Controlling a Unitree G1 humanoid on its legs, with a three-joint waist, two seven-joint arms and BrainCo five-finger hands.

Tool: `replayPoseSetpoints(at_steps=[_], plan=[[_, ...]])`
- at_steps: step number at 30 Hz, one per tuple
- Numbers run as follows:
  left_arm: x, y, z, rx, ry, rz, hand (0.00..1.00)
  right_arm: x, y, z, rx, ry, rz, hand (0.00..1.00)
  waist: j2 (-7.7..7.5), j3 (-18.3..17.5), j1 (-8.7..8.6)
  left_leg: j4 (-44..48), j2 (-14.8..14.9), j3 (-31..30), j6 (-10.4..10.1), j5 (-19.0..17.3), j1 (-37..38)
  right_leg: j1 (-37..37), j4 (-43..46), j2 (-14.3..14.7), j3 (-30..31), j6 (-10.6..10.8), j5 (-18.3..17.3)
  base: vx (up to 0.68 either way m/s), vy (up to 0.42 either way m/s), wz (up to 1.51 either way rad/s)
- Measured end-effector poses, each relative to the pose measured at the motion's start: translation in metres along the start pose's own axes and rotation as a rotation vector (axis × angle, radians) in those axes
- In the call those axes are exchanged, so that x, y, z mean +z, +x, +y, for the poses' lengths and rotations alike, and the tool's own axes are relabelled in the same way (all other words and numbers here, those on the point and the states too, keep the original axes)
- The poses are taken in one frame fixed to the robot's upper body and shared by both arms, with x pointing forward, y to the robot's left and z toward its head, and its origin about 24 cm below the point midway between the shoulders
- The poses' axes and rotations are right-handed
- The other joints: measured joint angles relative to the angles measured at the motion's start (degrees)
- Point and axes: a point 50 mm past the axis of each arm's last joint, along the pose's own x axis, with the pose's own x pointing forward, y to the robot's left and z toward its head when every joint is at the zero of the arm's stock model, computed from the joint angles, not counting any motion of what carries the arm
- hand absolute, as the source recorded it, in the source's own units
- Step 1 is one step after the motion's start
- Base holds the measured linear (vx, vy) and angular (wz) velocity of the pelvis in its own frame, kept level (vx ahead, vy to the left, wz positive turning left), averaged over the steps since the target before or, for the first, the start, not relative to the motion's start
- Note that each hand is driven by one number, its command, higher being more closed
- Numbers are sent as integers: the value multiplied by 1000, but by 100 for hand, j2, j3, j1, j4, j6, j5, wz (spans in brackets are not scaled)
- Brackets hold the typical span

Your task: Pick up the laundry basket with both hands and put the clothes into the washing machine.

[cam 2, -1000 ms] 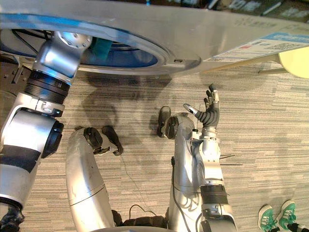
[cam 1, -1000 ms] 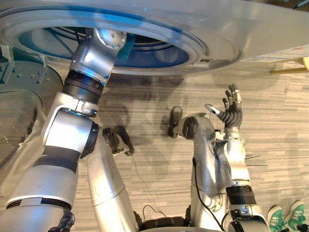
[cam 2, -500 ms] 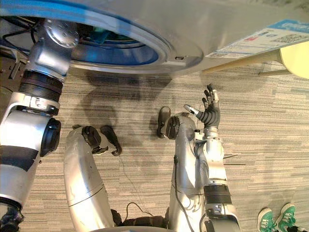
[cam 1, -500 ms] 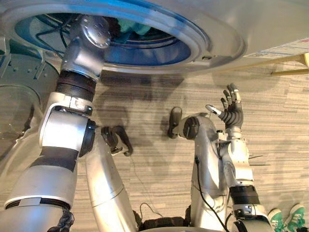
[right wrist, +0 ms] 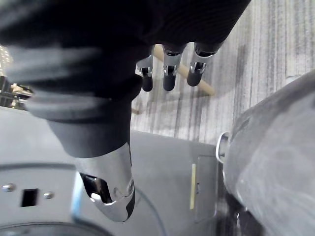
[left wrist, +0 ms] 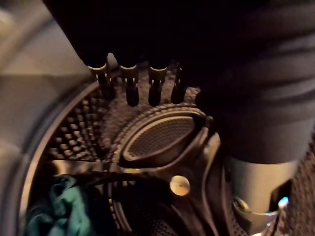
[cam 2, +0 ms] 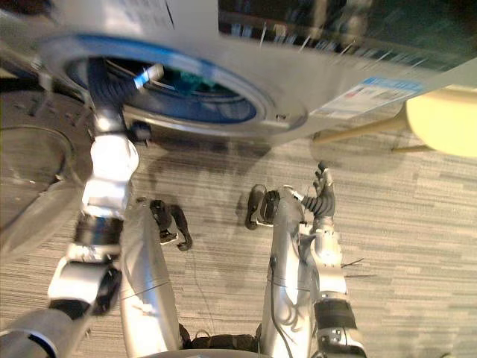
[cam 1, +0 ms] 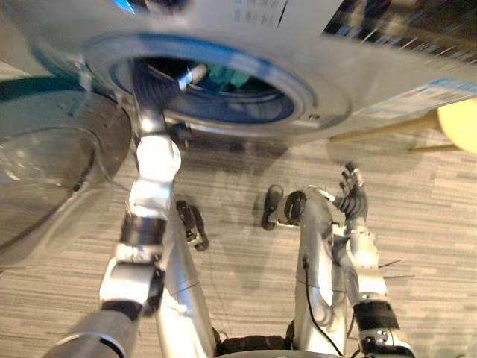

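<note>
Both hands hold nothing. Upper left, the left hand (left wrist: 130,84) is inside the washing machine (cam 1: 350,74) drum with fingers straight, near teal clothes (cam 1: 227,75). Right of centre, the right hand (cam 1: 352,200) is spread wide above the carpet (cam 1: 436,224).

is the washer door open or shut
Open. The glass door hangs swung aside beside the round opening, the left hand reaches into the drum, and teal clothes lie inside.
</note>
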Motion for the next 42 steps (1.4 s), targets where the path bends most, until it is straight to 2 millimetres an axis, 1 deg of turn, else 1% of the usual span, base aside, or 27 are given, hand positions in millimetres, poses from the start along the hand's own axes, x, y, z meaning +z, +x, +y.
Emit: replayPoseSetpoints(at_steps=[1, 3, 5, 6, 7, 10, 12, 14, 16, 19, 21, 22, 25, 29, 30, 31, 32, 33, 34, 35, 36, 37, 38, 39, 40, 41, 42], plan=[[-13, -12, 1, -13, -11, 49, 0, -5, -3, -3, -6, -8, 21, 0, 3, -65, 16, -223, -18, 64, -8, 61, 274, 246, -174, 7, -19, 1, 9, 183, -74, 14], [-53, -53, 6, -56, -64, 224, 0, -26, -17, -12, -20, -39, 109, 0, 36, -257, 132, -1123, -72, 258, -81, 274, 1398, 1295, -921, 107, -79, -34, 144, 219, -54, 2], [-78, -78, 10, -71, -80, 344, 0, -41, -25, -14, -19, -54, 175, 0, 87, -515, 133, -1701, -82, 373, -99, 428, 1950, 1833, -1463, 174, -151, -12, 267, 263, -7, -3], [-99, -100, 13, -79, -98, 461, 0, -53, -33, -16, -18, -64, 234, 0, 102, -670, 128, -2304, -137, 524, -103, 605, 2552, 2383, -1983, 205, -191, 31, 406, 237, 21, 0], [-106, -108, 14, -81, -100, 499, 0, -58, -37, -17, -19, -67, 255, 0, 107, -733, 130, -2540, -175, 580, -91, 678, 2771, 2568, -2170, 209, -192, 53, 460, 215, 39, -4], [-144, -159, 22, -75, -66, 733, 0, -89, -63, -18, -26, -59, 413, 0, 143, -1243, 126, -3856, -286, 1014, -90, 1104, 3872, 3477, -3320, 356, -153, 177, 833, 200, 36, -20], [-159, -182, 24, -93, -27, 846, 0, -105, -78, -20, -35, -64, 496, 0, 199, -1500, 118, -4576, -379, 1167, -103, 1379, 4342, 3874, -3983, 457, -77, 231, 1085, 171, 60, -25], [-174, -208, 26, -141, 50, 968, 0, -128, -95, -28, -54, -88, 626, 0, 343, -1813, 95, -5634, -555, 1345, -94, 1854, 4884, 4320, -4982, 586, -5, 291, 1551, 192, 81, -25], [-179, -216, 28, -169, 96, 1010, 0, -139, -104, -35, -76, -98, 694, 0, 448, -1853, 88, -6022, -591, 1423, -99, 2026, 5149, 4634, -5527, 690, 43, 313, 1835, 138, 62, -22], [-183, -219, 32, -183, 141, 1042, 0, -146, -109, -36, -71, -106, 738, 0, 460, -1851, 97, -5991, -650, 1309, -103, 2038, 5357, 4986, -6018, 814, 260, 330, 2092, 73, 49, -40], [-185, -219, 29, -197, 149, 1052, 0, -146, -103, -41, -65, -123, 741, 0, 460, -1865, 108, -5890, -845, 688, -59, 2065, 5391, 5174, -6451, 817, 601, 413, 2383, -1, 23, -59], [-185, -219, 29, -197, 149, 1053, 0, -144, -101, -42, -68, -117, 735, 0, 464, -1867, 106, -5917, -873, 646, -57, 2067, 5411, 5173, -6530, 816, 680, 423, 2462, -43, 74, -77], [-187, -213, 28, -206, 158, 1057, 0, -140, -90, -40, -85, -76, 709, 0, 438, -1854, 64, -6103, -1010, 804, -38, 2048, 5474, 4976, -6898, 835, 1222, 486, 2855, -63, 70, -95], [-189, -213, 35, -190, 176, 1072, 0, -128, -67, -26, -76, -21, 641, 0, 306, -1673, -57, -6034, -1072, 1742, 119, 1577, 5571, 4356, -6881, 1176, 2389, 550, 3239, -136, 26, -183], [-189, -210, 37, -184, 179, 1066, 0, -124, -62, -18, -55, -8, 618, 0, 239, -1544, -47, -6047, -1023, 2435, 177, 1457, 5650, 4199, -6930, 1167, 1996, 161, 2965, -220, 6, -246], [-189, -208, 37, -177, 174, 1062, 0, -120, -56, -12, -37, -5, 602, 0, 305, -1483, -31, -6117, -838, 2939, 174, 1450, 5729, 3976, -6725, 1145, 1157, -147, 2711, -220, -19, -293], [-189, -207, 40, -170, 178, 1062, 0, -118, -53, -3, -12, 3, 593, 0, 300, -1420, -57, -6125, -779, 3476, 147, 1438, 5849, 3675, -6006, 956, 23, -322, 2571, -118, -35, -229], [-189, -206, 40, -172, 181, 1059, 0, -118, -54, -1, -4, 4, 593, 0, 183, -1434, -80, -6111, -808, 3754, 108, 1421, 5929, 3623, -5602, 791, -645, -489, 2383, 10, -37, -251], [-189, -206, 41, -180, 190, 1059, 0, -121, -58, 0, 7, -5, 606, 0, 88, -1439, -81, -6027, -952, 4318, -14, 1328, 6080, 3745, -5303, 489, -1838, -820, 1877, 77, -9, -267], [-189, -205, 40, -187, 191, 1056, 0, -122, -57, 2, 14, -12, 614, 0, 89, -1438, -69, -6023, -912, 4653, -9, 1352, 6193, 3868, -5289, 407, -2601, -1177, 1585, 80, -13, -277], [-189, -206, 40, -193, 193, 1056, 0, -121, -55, 3, 23, -18, 609, 0, 131, -1417, -76, -6024, -875, 4749, -8, 1360, 6220, 3934, -5267, 376, -2932, -1219, 1497, 169, -109, -287], [-188, -203, 43, -192, 205, 1047, 0, -118, -50, 6, 32, -19, 594, 0, 139, -1416, -84, -6068, -874, 4895, -71, 1315, 6349, 3946, -5115, 252, -3451, -975, 1425, 184, -137, -271], [-188, -200, 47, -184, 215, 1042, 0, -120, -52, 4, 28, -20, 603, 0, 150, -1403, -101, -6179, -973, 5025, -208, 1233, 6529, 3950, -4992, 242, -3558, -641, 1638, 216, -137, -265], [-189, -200, 49, -183, 221, 1047, 0, -120, -52, 3, 27, -23, 608, 0, 203, -1371, -101, -6214, -969, 5116, -276, 1193, 6669, 3936, -4867, 329, -3440, -630, 1646, 275, -122, -196], [-189, -199, 52, -184, 237, 1043, 0, -125, -59, 1, 21, -28, 632, 0, 216, -1363, -233, -5704, -832, 5105, -328, 1180, 6776, 3928, -4672, 462, -3084, -583, 1463, 290, -132, -152], [-188, -198, 51, -182, 232, 1037, 0, -132, -69, -5, 10, -37, 670, 0, 231, -1366, -210, -4562, -385, 4942, -353, 1211, 6645, 4044, -4730, 628, -2813, -540, 1402, 293, -143, -126], [-188, -198, 52, -176, 229, 1037, 0, -135, -73, -7, 5, -40, 686, 0, 283, -1351, -214, -3767, -45, 4714, -218, 1334, 6468, 4152, -4868, 773, -2705, -538, 1403, 274, -117, -130]])
